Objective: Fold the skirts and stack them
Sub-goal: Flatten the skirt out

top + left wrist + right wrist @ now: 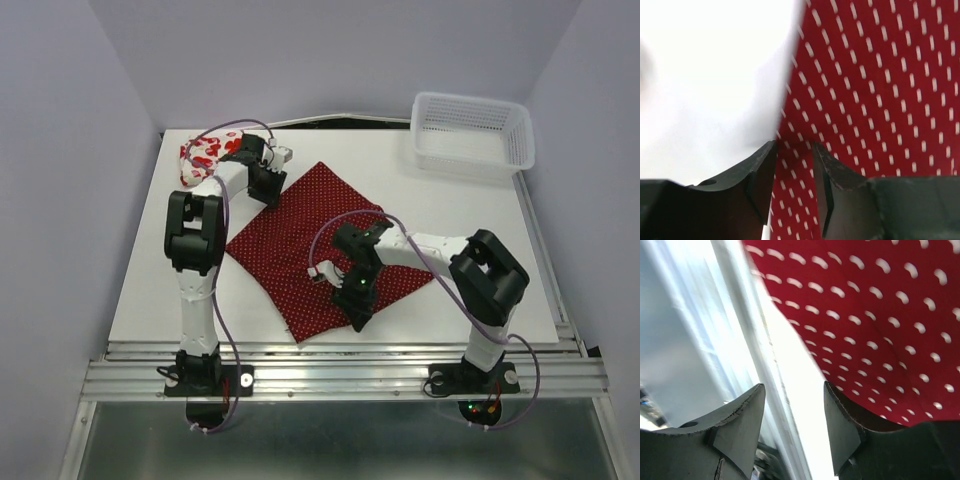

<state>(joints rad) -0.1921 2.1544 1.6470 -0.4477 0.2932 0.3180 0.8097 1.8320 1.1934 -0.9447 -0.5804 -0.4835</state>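
Left gripper (794,146) narrowly parted, right gripper (792,387) wide, both empty, at 11 and 5 o'clock ends of flat dotted skirt's (290,260) long axis.

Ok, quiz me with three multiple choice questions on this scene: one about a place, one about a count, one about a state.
1. Where does the white basket stand?
A) at the far right corner of the table
B) at the near left corner
C) between the arm bases

2. How many skirts are in view?
A) one
B) two
C) three

3. How is the right pincer?
A) shut on cloth
B) shut on a basket rim
C) open

Answers:
1 A: the top view shows it at the far right corner.
2 B: the dark red dotted skirt lies spread mid-table, and the floral skirt is bunched at the far left.
3 C: its wrist view shows the jaws apart with nothing between them.
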